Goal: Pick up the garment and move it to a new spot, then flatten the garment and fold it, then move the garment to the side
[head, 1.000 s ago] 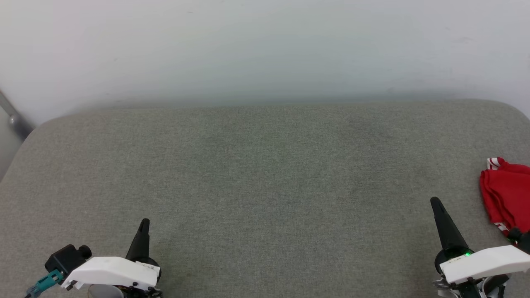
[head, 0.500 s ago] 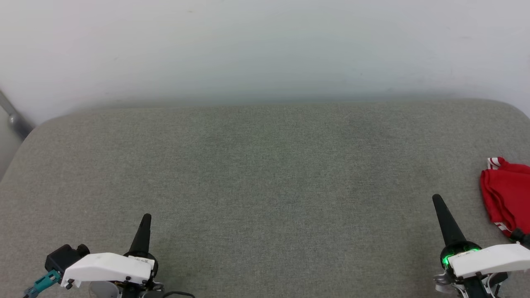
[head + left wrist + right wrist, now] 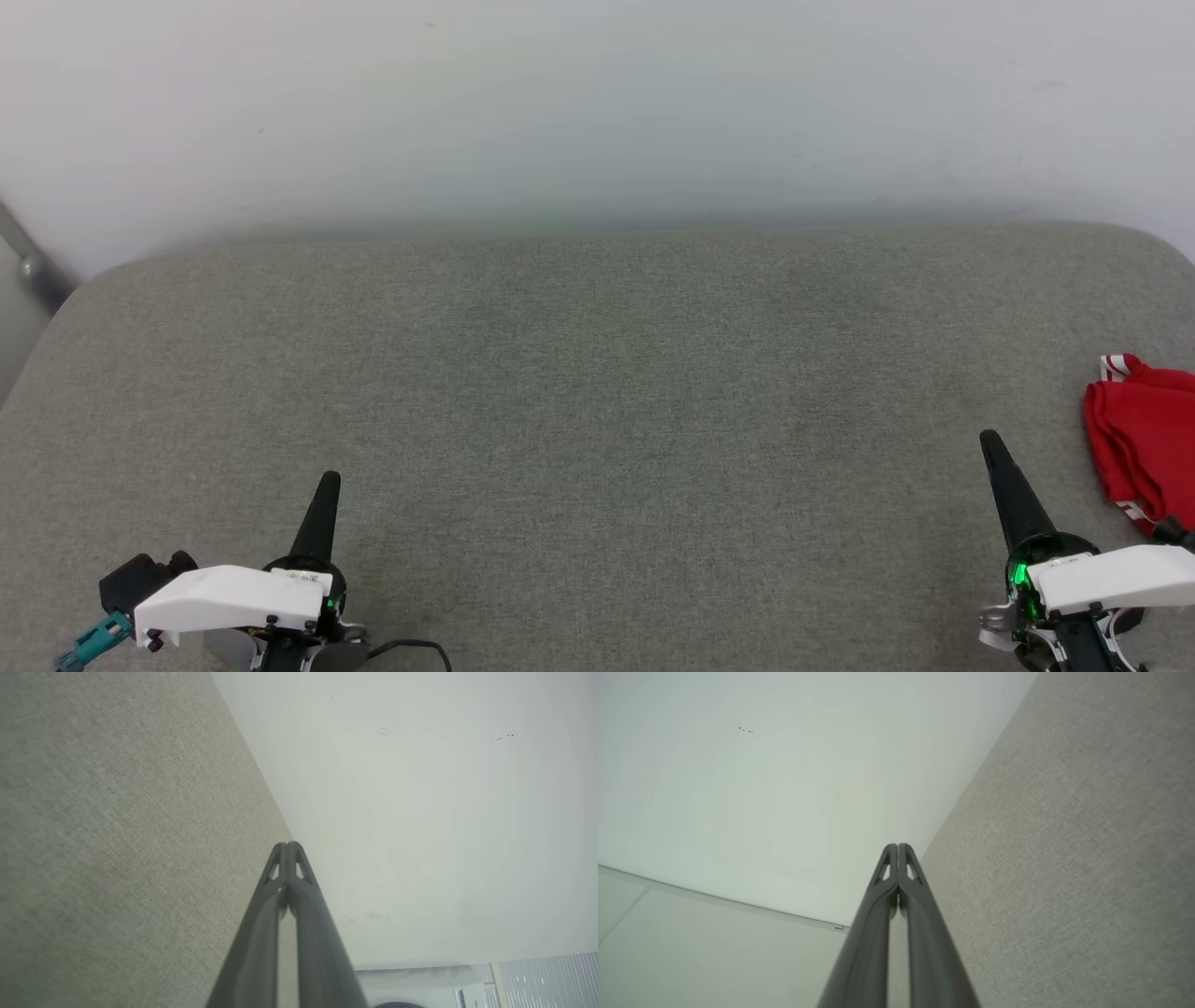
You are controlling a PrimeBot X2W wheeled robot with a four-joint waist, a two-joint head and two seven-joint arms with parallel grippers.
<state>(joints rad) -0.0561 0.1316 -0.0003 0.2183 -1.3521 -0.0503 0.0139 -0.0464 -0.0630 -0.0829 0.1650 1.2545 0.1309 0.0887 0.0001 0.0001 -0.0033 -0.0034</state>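
The garment [image 3: 1141,439], a bright red folded bundle with a bit of red-white striped trim, lies at the right edge of the grey padded surface [image 3: 597,392] in the head view, partly cut off by the frame. My right gripper [image 3: 990,443] stands to its left, apart from it, shut with nothing between the fingers. My left gripper [image 3: 329,483] is at the lower left, far from the garment, also shut and empty. Both wrist views show the fingertips pressed together: left gripper [image 3: 288,845], right gripper [image 3: 897,847].
A pale wall [image 3: 597,103] rises behind the grey surface. A grey metal bar [image 3: 28,261] leans at the far left. A white appliance [image 3: 420,989] shows low in the left wrist view.
Both grippers have crept slightly up the head view, away from its bottom edge. The garment has not moved.
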